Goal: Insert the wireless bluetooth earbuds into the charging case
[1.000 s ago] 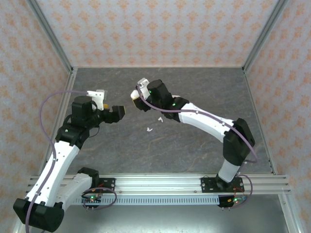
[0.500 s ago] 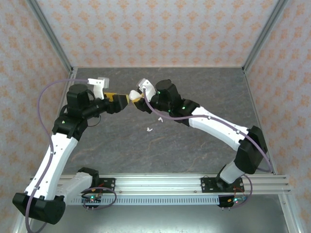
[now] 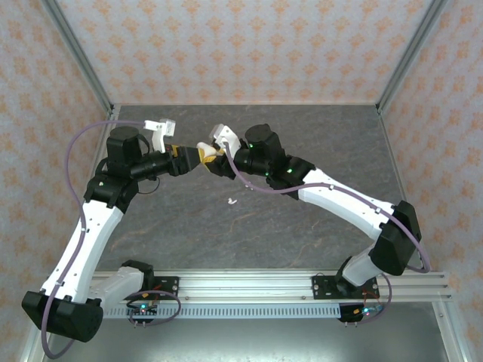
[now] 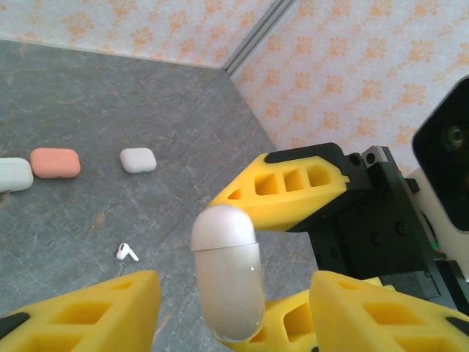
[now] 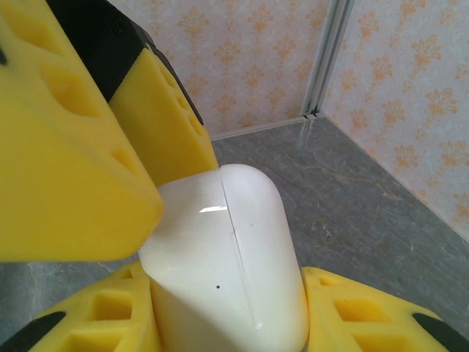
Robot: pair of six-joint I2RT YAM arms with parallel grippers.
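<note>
Top external view: the two arms meet above the grey table. The right gripper pinches a white charging case and holds it up. The left gripper is wide, with one finger on each side of the case. Two white earbuds lie on the table near them.

Grey stone-look table. Orange-patterned wallpaper walls on 3 sides. Alu L post & R post at rear corners. Alu rail along near edge.
</note>
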